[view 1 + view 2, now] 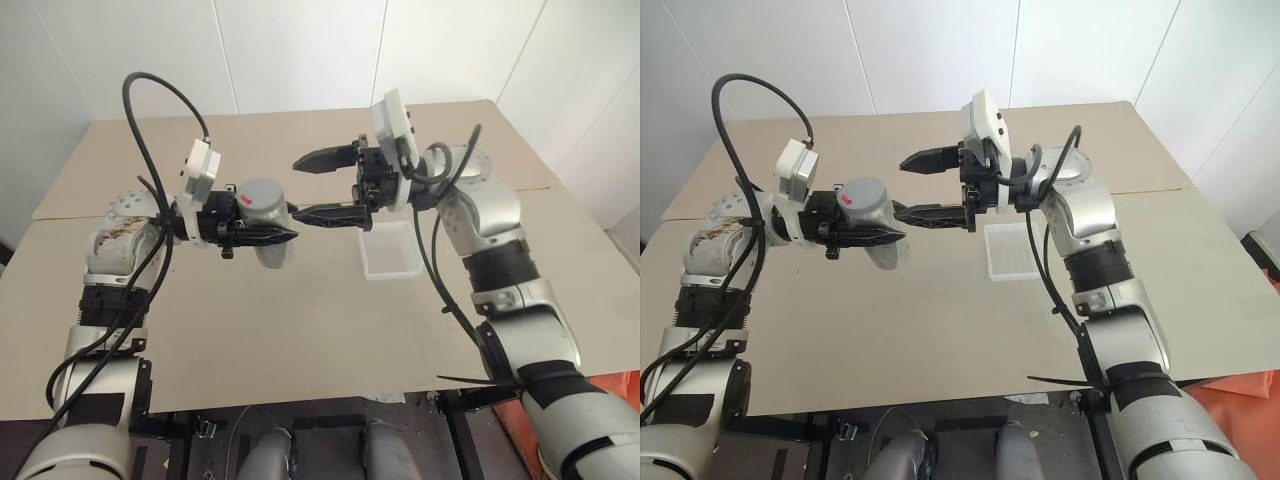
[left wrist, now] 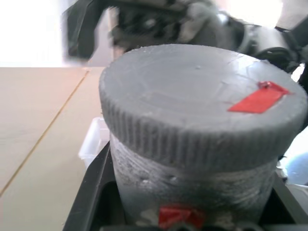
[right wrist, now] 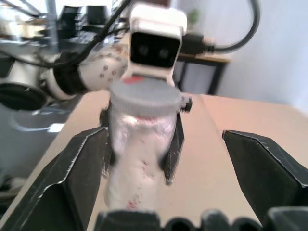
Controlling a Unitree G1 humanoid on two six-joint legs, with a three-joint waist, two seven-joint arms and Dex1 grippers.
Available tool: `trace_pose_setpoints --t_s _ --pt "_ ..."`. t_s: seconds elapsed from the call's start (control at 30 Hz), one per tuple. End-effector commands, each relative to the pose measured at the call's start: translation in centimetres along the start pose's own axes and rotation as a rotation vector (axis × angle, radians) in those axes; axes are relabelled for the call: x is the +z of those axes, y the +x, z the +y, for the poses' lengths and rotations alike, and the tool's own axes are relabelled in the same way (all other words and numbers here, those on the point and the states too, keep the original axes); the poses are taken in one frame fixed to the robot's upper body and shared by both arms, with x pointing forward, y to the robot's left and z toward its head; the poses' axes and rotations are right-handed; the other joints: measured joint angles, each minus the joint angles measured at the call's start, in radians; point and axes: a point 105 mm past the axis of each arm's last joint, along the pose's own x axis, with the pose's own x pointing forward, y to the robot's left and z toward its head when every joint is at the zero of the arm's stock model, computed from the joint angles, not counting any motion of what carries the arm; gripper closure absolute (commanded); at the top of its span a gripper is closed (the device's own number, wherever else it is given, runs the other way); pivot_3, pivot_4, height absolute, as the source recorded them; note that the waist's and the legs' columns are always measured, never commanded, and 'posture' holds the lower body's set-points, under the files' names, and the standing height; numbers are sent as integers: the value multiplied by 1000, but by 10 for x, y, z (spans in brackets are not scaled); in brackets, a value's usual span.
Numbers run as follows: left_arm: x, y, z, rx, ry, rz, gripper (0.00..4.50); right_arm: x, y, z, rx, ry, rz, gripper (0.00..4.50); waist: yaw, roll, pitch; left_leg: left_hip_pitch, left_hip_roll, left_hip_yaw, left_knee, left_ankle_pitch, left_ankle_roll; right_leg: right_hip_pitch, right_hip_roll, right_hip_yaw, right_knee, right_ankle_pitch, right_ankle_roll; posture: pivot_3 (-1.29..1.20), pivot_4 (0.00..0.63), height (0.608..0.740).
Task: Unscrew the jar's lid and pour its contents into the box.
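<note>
We have the jar (image 1: 268, 232) held up above the table (image 1: 250, 330) in our left gripper (image 1: 262, 236), whose fingers are clamped around its body just under the lid (image 1: 262, 196). The lid is on the jar — the left wrist view shows its ribbed grey edge seated squarely on the neck, with a strip of red tape on top. Our right gripper (image 1: 318, 188) faces the jar from the other side, its two black fingers spread wide apart and holding nothing; its fingertips lie just beside the lid without closing on it. The box (image 1: 391, 248) sits on the table below and behind the right gripper, and it looks empty, though its translucent floor makes that hard to be sure of. Through the jar's clear wall in the right wrist view we see a few tiny red specks, so the contents (image 3: 139, 185) are inside. We judge the unscrewing as not finished — lid removal and the pour both remain.
</note>
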Motion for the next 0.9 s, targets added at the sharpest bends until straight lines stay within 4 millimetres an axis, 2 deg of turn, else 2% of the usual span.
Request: trace_pose_setpoints --t_s 0.03,0.17,0.33,0.53,0.7,0.9 --pt "8 -5 7 55 47 -5 2542 27 10 10 -56 -43 -37 35 1 0 0 0 0 0 0 0 0 0 0 0 0 0 0 0 150 740" --pt "7 -1 11 69 49 -7 2542 28 26 17 -123 -54 2 35 3 0 0 0 0 0 0 0 0 0 0 0 0 0 0 0 150 740" --pt "7 4 9 56 54 -10 2542 21 45 9 -206 -13 47 35 4 0 0 0 0 0 0 0 0 1 0 0 0 0 0 0 150 740" --pt "10 4 8 49 62 -10 2542 8 56 0 -247 12 90 35 2 0 0 0 0 0 0 0 0 0 0 0 0 0 0 0 150 740" --pt "11 0 6 51 67 -7 2542 3 52 -9 -279 38 103 35 2 0 0 0 0 0 0 0 0 1 0 0 0 0 0 0 150 740" --pt "11 -7 0 52 69 2 2542 -4 29 -20 -317 59 120 35 2 0 0 0 0 0 0 0 0 1 0 0 0 0 0 0 150 740"
